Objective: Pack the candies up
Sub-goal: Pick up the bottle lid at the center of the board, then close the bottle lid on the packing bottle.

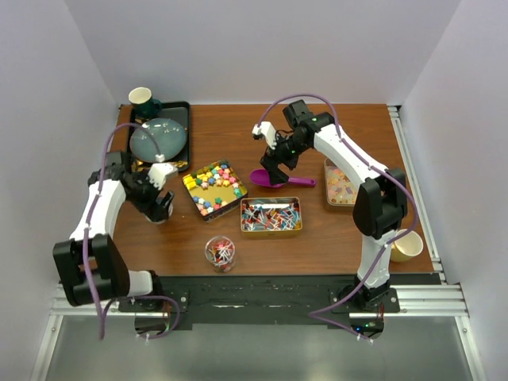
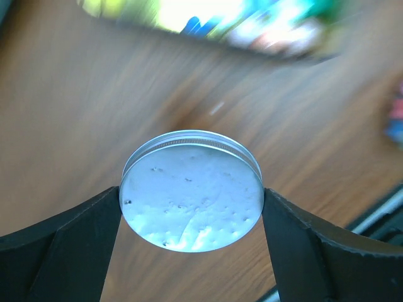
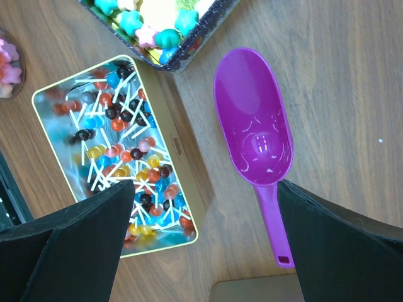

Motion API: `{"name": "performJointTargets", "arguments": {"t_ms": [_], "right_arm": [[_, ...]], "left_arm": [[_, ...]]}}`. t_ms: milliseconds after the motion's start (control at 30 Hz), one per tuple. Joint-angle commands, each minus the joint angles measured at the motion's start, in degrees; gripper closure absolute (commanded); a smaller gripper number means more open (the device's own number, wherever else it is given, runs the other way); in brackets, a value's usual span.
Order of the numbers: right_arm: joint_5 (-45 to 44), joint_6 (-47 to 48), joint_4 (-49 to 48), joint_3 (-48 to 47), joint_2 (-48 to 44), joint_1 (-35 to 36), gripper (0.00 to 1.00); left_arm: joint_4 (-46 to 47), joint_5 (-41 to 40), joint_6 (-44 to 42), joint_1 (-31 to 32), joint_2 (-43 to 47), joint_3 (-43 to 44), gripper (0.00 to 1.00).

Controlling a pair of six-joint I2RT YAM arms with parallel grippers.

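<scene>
Bright multicolour candies (image 1: 214, 187) fill a dark tray at the centre. Ball sweets on white sticks (image 1: 271, 216) lie in a gold tin, and pale mixed candies (image 1: 340, 184) in a tin on the right. A glass jar (image 1: 220, 252) near the front holds some candies. My left gripper (image 1: 163, 208) is shut on a round silver lid (image 2: 191, 189) above the wood. My right gripper (image 1: 274, 171) is open and empty, hovering over a purple scoop (image 3: 252, 119), its handle close to the right finger (image 3: 340, 245). The stick-sweet tin (image 3: 119, 151) lies under the left finger.
A black tray (image 1: 184, 111) at the back left carries a grey dome (image 1: 157, 139), with a dark green mug (image 1: 143, 98) behind it. A yellow cup (image 1: 406, 246) stands at the front right by the right arm's base. A grey tin edge (image 3: 252, 292) shows below the scoop.
</scene>
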State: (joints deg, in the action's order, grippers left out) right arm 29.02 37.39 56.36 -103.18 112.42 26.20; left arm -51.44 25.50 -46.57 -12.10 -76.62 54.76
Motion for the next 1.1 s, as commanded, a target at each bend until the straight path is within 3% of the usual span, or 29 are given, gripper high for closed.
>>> {"name": "performJointTargets", "arguments": {"t_ms": [0, 133, 433, 1067], "right_arm": [[-6.48, -4.33, -2.21, 0.24, -4.49, -0.09, 0.01], [-20.12, -11.35, -3.81, 3.16, -5.72, -0.53, 0.01], [-26.11, -10.67, 0.59, 11.06, -10.90, -1.50, 0.01], [-24.97, -10.32, -0.02, 16.95, -18.20, -1.41, 0.01]], "left_arm": [[-8.59, 9.74, -5.03, 10.84, 6.73, 3.51, 0.19], [-7.98, 9.93, -1.52, 23.75, 9.21, 3.51, 0.18], [-6.22, 7.20, 7.53, 40.37, 10.70, 4.04, 0.18], [-7.45, 0.88, 9.04, 52.88, 5.34, 3.42, 0.13]]}}
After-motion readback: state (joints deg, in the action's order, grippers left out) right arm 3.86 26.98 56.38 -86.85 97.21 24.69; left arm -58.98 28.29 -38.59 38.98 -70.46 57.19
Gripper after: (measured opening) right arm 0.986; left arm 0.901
